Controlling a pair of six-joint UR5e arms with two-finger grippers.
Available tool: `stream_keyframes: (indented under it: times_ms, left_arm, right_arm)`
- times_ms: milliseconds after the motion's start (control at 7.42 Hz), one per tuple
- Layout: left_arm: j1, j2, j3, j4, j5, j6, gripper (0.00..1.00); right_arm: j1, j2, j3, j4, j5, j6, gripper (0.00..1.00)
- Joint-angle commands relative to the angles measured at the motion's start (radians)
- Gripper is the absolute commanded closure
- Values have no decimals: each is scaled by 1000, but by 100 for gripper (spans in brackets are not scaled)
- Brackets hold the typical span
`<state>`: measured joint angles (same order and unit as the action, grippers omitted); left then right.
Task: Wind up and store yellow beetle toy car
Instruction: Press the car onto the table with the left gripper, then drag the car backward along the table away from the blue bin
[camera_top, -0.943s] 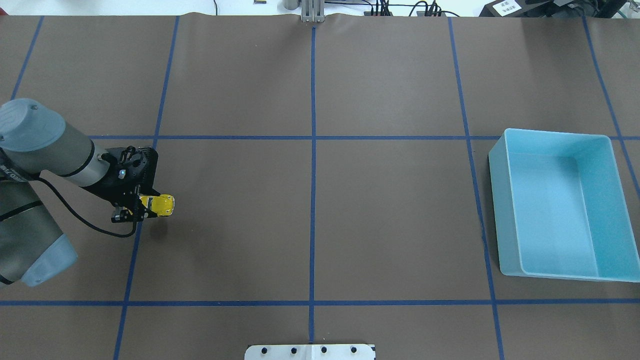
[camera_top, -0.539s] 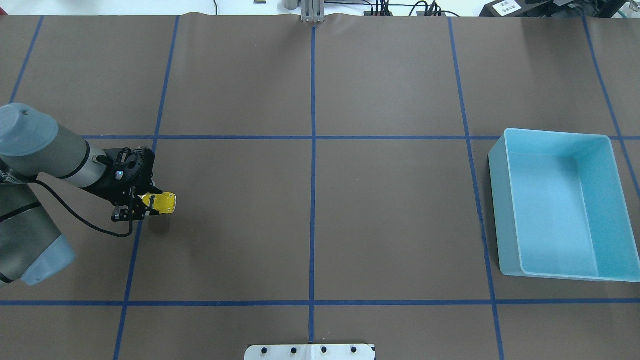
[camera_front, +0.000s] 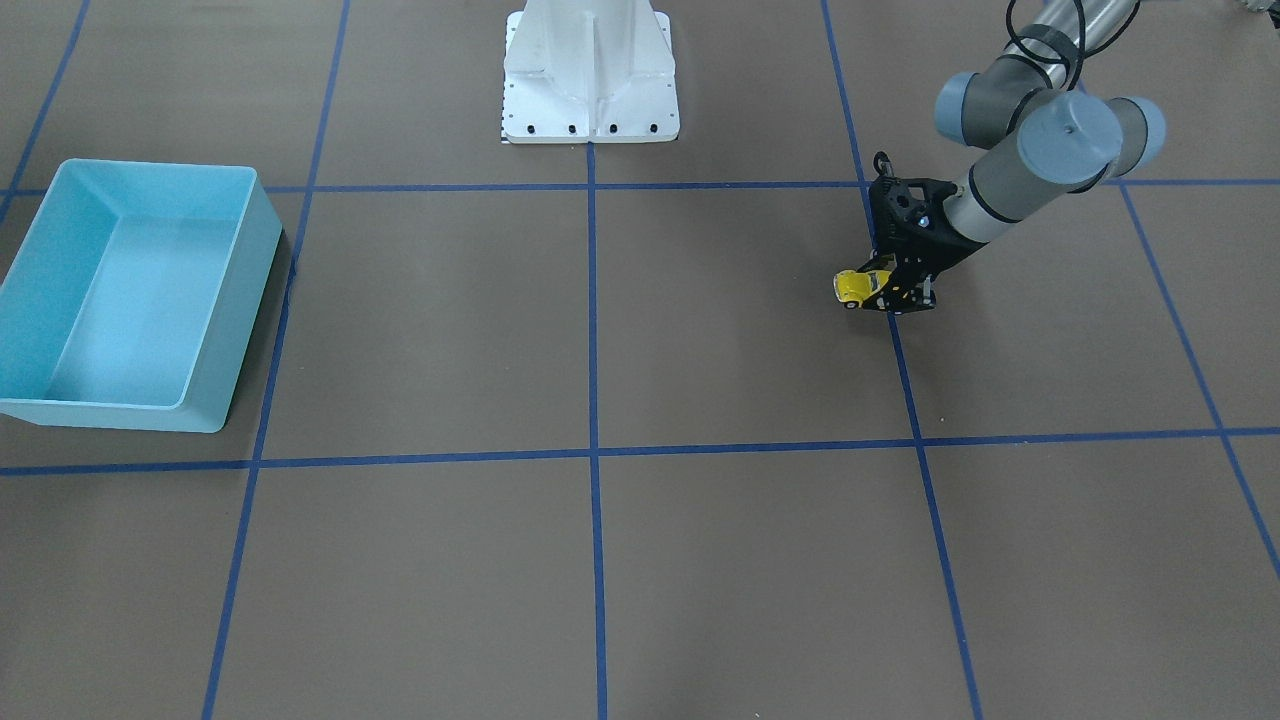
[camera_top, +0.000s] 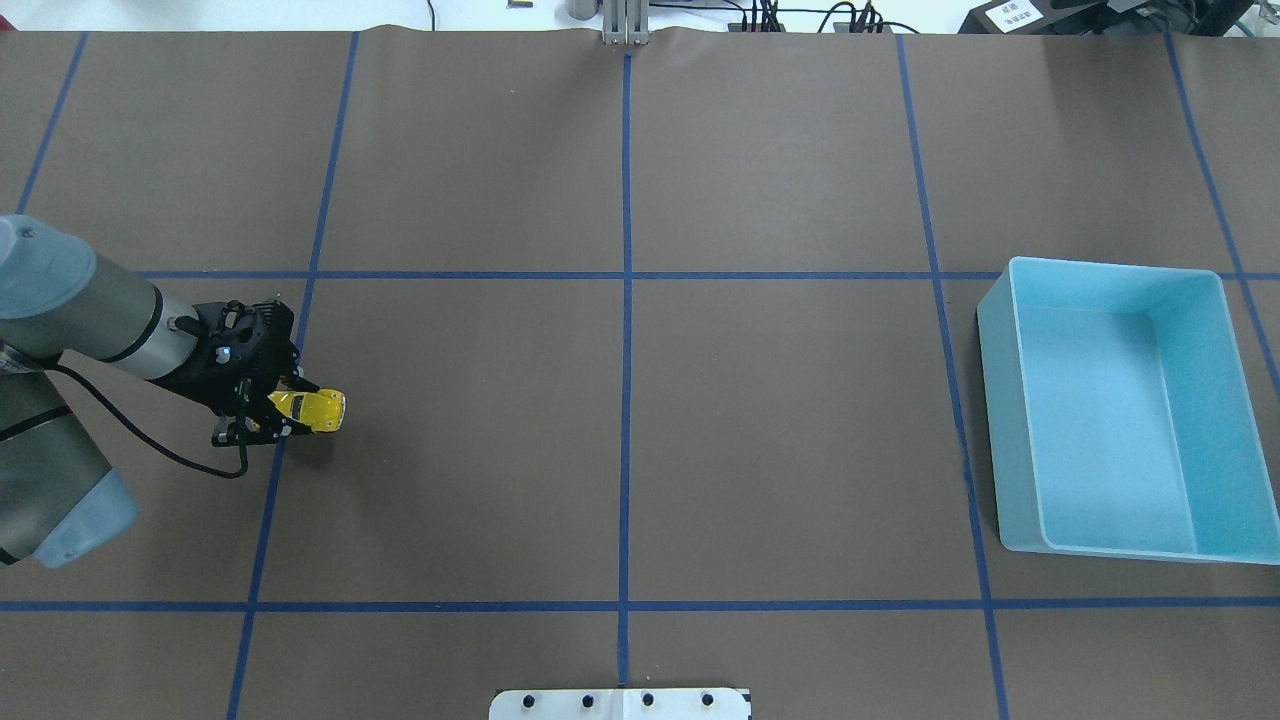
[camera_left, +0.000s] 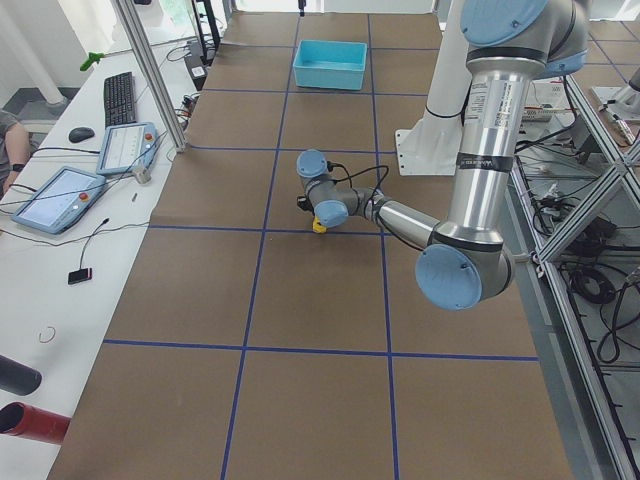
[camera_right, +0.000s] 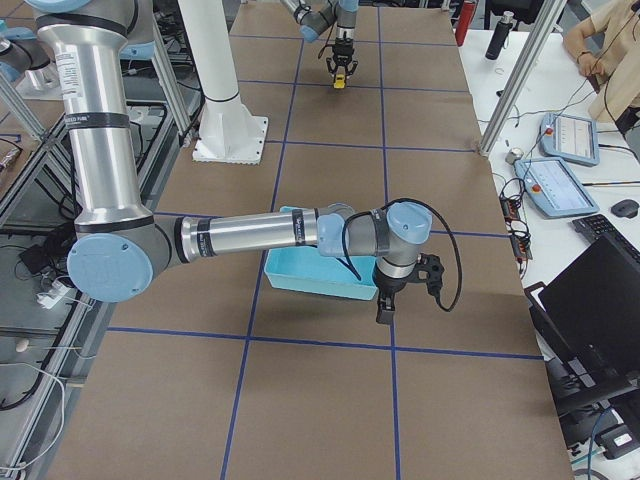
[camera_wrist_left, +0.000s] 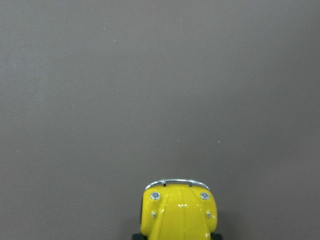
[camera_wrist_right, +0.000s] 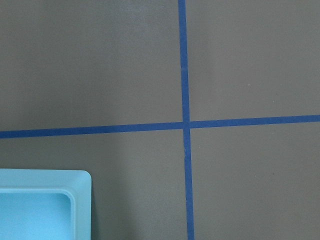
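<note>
The yellow beetle toy car (camera_top: 314, 410) is at the left of the table, nose pointing toward the table's middle. My left gripper (camera_top: 284, 413) is shut on its rear half, low over the brown mat. The front-facing view shows the car (camera_front: 860, 287) sticking out of the black gripper (camera_front: 888, 291). The left wrist view shows only the car's hood (camera_wrist_left: 177, 212) at the bottom edge. I cannot tell whether its wheels touch the mat. My right gripper (camera_right: 386, 309) shows only in the exterior right view, beside the light blue bin (camera_right: 320, 281); I cannot tell if it is open.
The light blue bin (camera_top: 1000, 400) stands empty at the right side of the table, its corner in the right wrist view (camera_wrist_right: 45, 180). The white robot base (camera_front: 590, 70) is at the table's near edge. Blue tape lines cross the brown mat.
My left arm has drawn back to the left, and the gripper with the car has shifted a little left with it. The bin has not moved.
</note>
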<state>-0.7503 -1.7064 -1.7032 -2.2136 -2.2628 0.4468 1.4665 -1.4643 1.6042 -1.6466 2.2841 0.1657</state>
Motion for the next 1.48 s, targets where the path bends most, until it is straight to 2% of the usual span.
stream_keyframes:
  times_ms: [0, 135, 269, 673, 1347]
  left_arm:
    - [-4, 1, 16, -1, -29, 0, 100]
    - [-4, 13, 20, -3, -29, 1, 100]
    - [-4, 16, 25, -9, -29, 1, 100]
    - [-4, 30, 54, -58, -29, 1, 100]
    - [-52, 63, 94, -112, -108, 12, 100]
  right_arm:
    - [0, -1, -29, 69, 0, 0, 0]
    - [0, -1, -80, 167, 3, 2, 0]
    - [0, -8, -93, 207, 17, 0, 0]
    - [0, -13, -95, 208, 23, 0, 0]
    - [0, -13, -95, 208, 23, 2, 0]
